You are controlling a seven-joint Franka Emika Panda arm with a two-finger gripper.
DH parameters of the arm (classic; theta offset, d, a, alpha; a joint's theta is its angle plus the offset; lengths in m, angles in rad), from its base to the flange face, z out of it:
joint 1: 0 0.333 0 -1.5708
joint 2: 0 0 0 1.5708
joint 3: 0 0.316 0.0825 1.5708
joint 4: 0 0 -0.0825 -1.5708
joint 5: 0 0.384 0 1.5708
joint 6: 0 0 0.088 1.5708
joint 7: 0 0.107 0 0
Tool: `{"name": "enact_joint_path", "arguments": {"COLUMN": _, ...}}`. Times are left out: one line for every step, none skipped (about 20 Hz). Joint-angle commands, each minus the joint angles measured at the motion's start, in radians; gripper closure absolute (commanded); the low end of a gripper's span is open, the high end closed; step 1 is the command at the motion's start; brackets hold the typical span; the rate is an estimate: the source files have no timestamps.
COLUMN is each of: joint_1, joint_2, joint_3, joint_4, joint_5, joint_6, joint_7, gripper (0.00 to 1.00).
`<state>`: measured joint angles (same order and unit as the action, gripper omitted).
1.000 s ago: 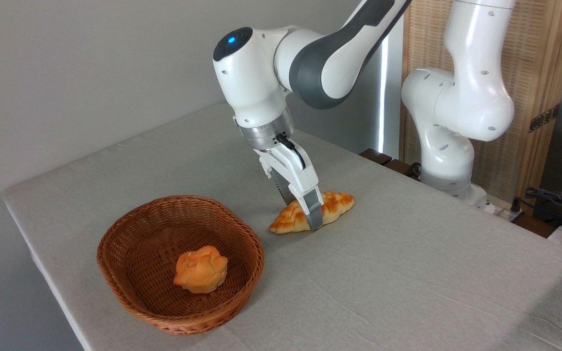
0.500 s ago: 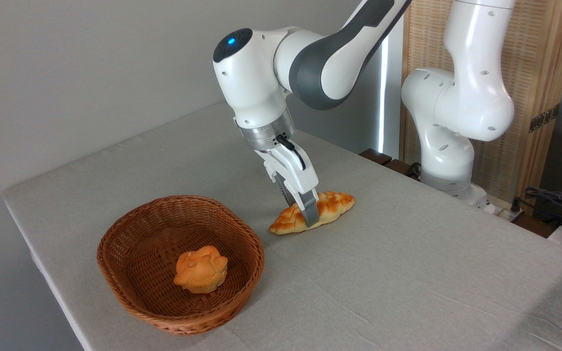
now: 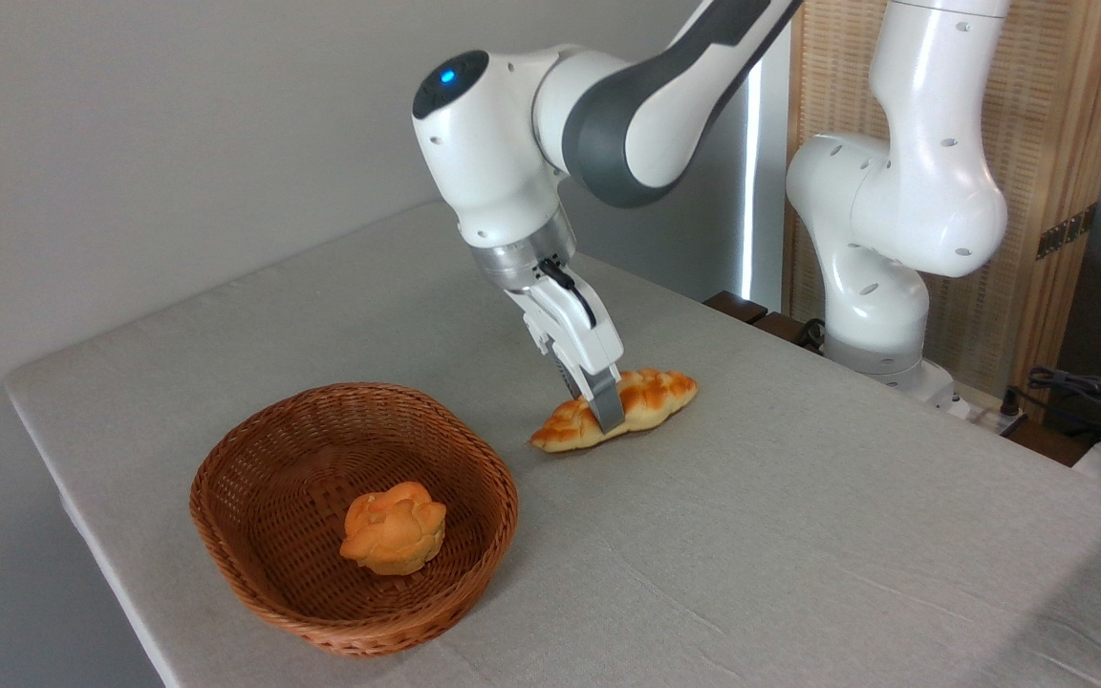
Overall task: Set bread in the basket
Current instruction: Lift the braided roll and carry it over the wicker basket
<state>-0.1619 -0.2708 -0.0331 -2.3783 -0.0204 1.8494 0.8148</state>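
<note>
Lifting the bread (image 3: 651, 401), which the jaws of the gripper (image 3: 605, 413) pinch at its middle just above the bench (image 3: 799, 535), should stay level and clear the basket (image 3: 474, 459) rim before release beside the bun (image 3: 393, 527).

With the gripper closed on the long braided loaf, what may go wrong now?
1. The gripper holds the long pale-yellow braided loaf only at its middle, so an end may tip or slip out.
2. The small round orange bun already lies in the reddish-brown wicker basket; the loaf may land on it or catch the thick rim.
</note>
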Motion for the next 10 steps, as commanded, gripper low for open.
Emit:
{"name": "enact_joint_path", "arguments": {"joint_1": 0.001, "joint_2": 0.002, "joint_3": 0.008, "joint_4": 0.138, "joint_5": -0.001, "joint_6": -0.114, "joint_7": 0.036, "gripper": 0.71}}
{"name": "enact_joint_path", "arguments": {"joint_1": 0.001, "joint_2": 0.013, "joint_3": 0.010, "joint_4": 0.181, "joint_5": -0.003, "joint_6": -0.136, "joint_7": 0.041, "gripper": 0.70}}
{"name": "enact_joint_path", "arguments": {"joint_1": 0.001, "joint_2": 0.030, "joint_3": 0.010, "joint_4": 0.232, "joint_5": -0.009, "joint_6": -0.142, "joint_7": 0.041, "gripper": 0.70}}
{"name": "enact_joint_path", "arguments": {"joint_1": 0.001, "joint_2": 0.051, "joint_3": 0.010, "joint_4": 0.279, "joint_5": -0.012, "joint_6": -0.139, "joint_7": 0.041, "gripper": 0.70}}
{"name": "enact_joint_path", "arguments": {"joint_1": 0.001, "joint_2": 0.082, "joint_3": 0.010, "joint_4": 0.328, "joint_5": -0.016, "joint_6": -0.127, "joint_7": 0.040, "gripper": 0.70}}
{"name": "enact_joint_path", "arguments": {"joint_1": 0.001, "joint_2": 0.119, "joint_3": 0.010, "joint_4": 0.376, "joint_5": -0.033, "joint_6": -0.119, "joint_7": 0.040, "gripper": 0.70}}
{"name": "enact_joint_path", "arguments": {"joint_1": 0.001, "joint_2": 0.155, "joint_3": 0.010, "joint_4": 0.422, "joint_5": -0.055, "joint_6": -0.087, "joint_7": 0.038, "gripper": 0.70}}
{"name": "enact_joint_path", "arguments": {"joint_1": 0.001, "joint_2": 0.182, "joint_3": 0.012, "joint_4": 0.451, "joint_5": -0.068, "joint_6": -0.038, "joint_7": 0.037, "gripper": 0.68}}
{"name": "enact_joint_path", "arguments": {"joint_1": 0.001, "joint_2": 0.202, "joint_3": 0.018, "joint_4": 0.456, "joint_5": -0.084, "joint_6": 0.018, "joint_7": 0.033, "gripper": 0.66}}
{"name": "enact_joint_path", "arguments": {"joint_1": 0.001, "joint_2": 0.217, "joint_3": 0.024, "joint_4": 0.456, "joint_5": -0.104, "joint_6": 0.089, "joint_7": 0.026, "gripper": 0.64}}
